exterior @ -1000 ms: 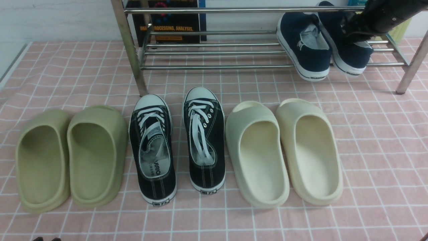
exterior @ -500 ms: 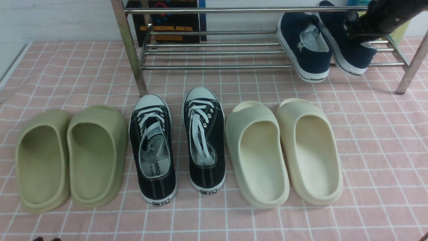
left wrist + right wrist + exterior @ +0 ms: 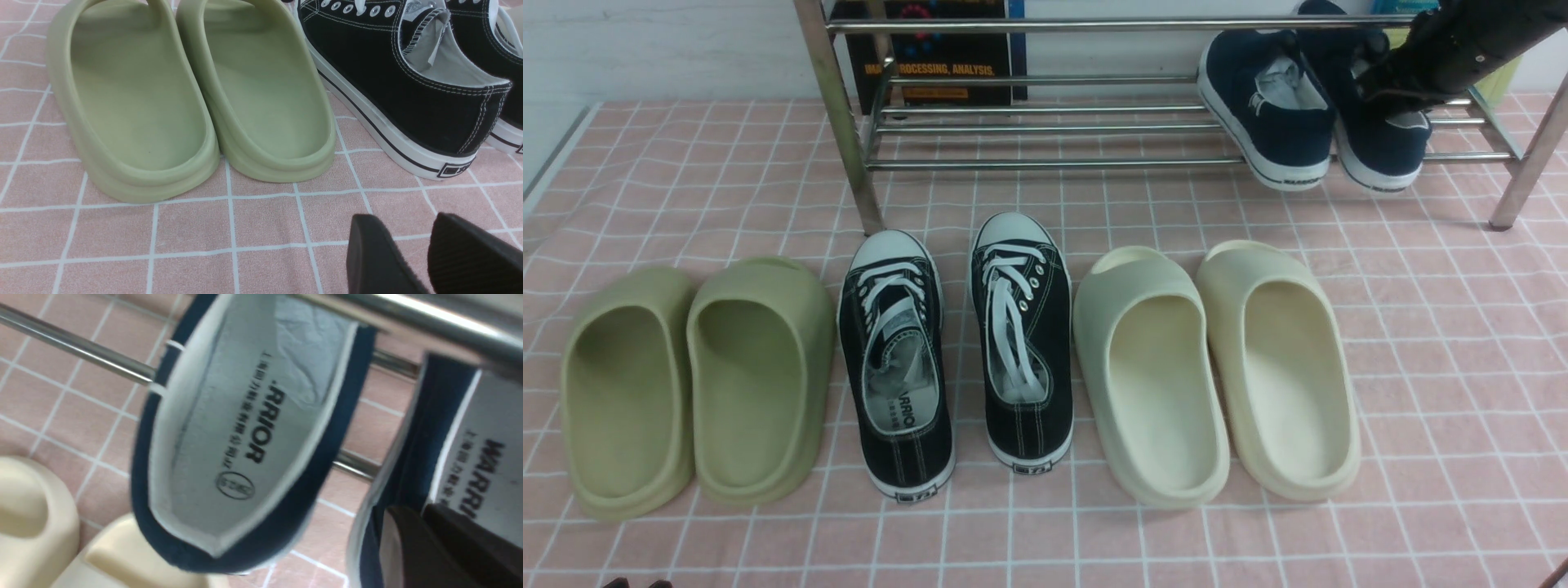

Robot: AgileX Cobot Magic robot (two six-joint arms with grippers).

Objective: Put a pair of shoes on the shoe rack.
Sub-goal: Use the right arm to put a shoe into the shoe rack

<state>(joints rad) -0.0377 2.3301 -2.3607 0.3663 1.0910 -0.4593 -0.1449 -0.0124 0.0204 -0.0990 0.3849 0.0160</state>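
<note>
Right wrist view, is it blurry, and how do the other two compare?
Right wrist view: motion-smeared, with the navy shoe insole print and the shoe rack tubes soft. Front view: sharp, evenly lit, small glints on the rack. Left wrist view: crisp, green slippers evenly lit.

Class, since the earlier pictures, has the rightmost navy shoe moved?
Yes: the rightmost navy shoe has sunk slightly, heel lower past the front tube of the shoe rack.
</note>
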